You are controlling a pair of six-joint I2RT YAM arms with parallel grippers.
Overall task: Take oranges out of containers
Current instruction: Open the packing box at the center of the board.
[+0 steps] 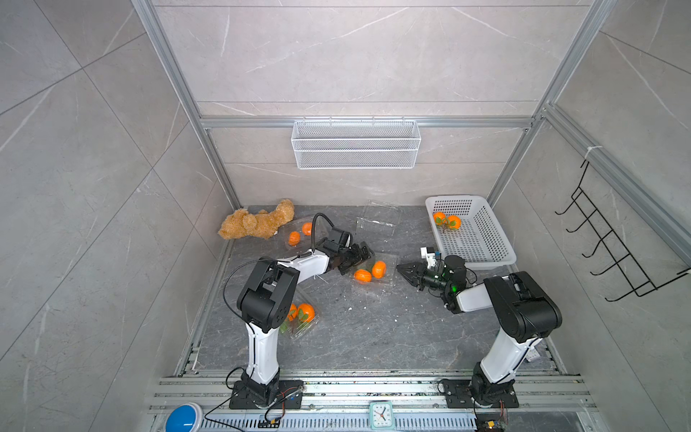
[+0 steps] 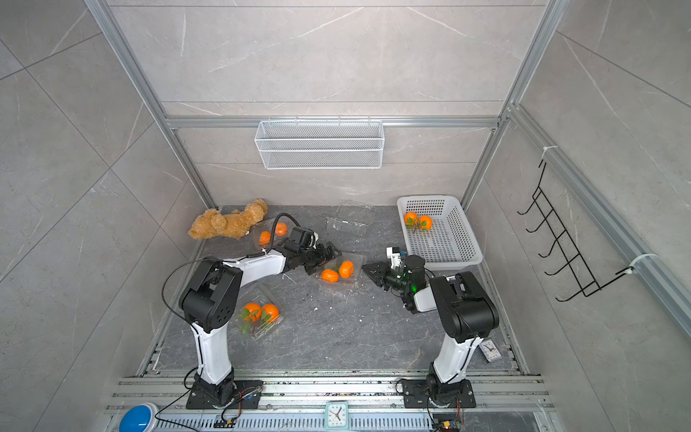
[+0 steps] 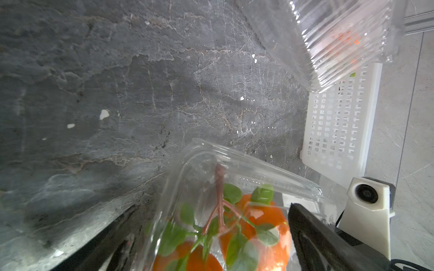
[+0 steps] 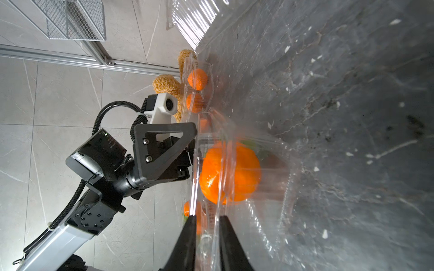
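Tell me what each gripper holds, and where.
Left gripper straddles the middle container, open. Right gripper: fingers bracket its rim; grip cannot be told.

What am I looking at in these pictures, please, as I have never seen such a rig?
These show two white-and-black robot arms, left and right, mounted at the front of a grey stone-look table. Two near-equal pictures look down from overhead; two come from wrist cameras. Four clear thin-plastic hinged boxes lie on the table. The one by the fuzzy tan teddy bear, the middle one and the one by the left arm's base each hold two small round oranges. The back one is empty. Two more oranges sit in a white perforated plastic basket. The left claw stands open around the middle box. The right claw has its jaws narrow about that box's rim, grip uncertain.
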